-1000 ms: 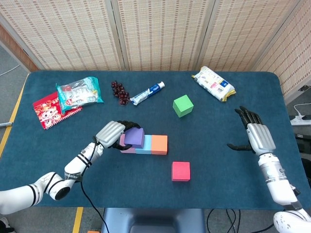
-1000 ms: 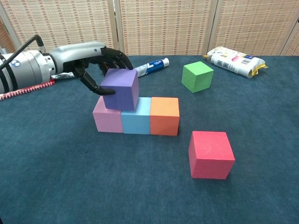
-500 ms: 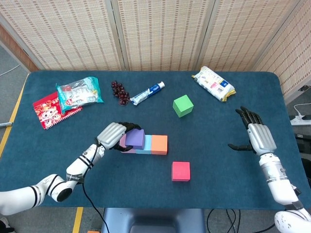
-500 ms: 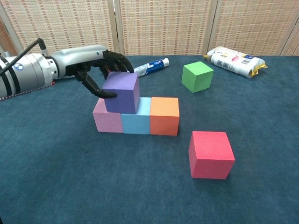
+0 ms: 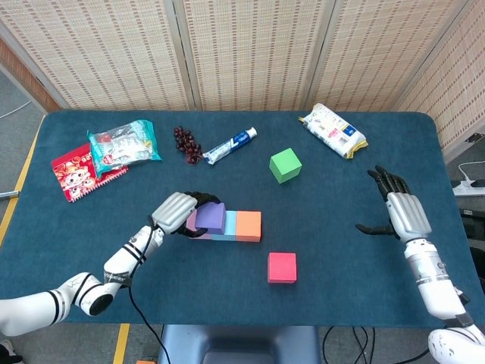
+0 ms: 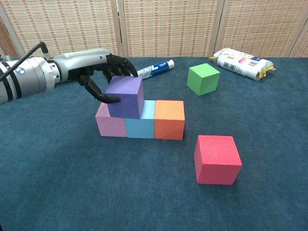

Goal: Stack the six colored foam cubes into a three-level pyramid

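Note:
A pink cube, a light blue cube and an orange cube form a touching row mid-table. A purple cube sits on top, over the seam between pink and light blue. My left hand grips it, thumb on its front face and fingers behind its top edge. From the head view the purple cube partly hides the pink one. A red cube lies alone in front of the row at the right. A green cube stands further back. My right hand hovers open at the table's right side.
Along the back lie a toothpaste tube, a bunch of dark grapes, a white snack bag, a clear snack pack and a red packet. The table's edge runs close behind my right hand.
My left hand has lowered the purple cube slightly onto the pink and light blue cubes and still holds it. The right hand has barely moved.

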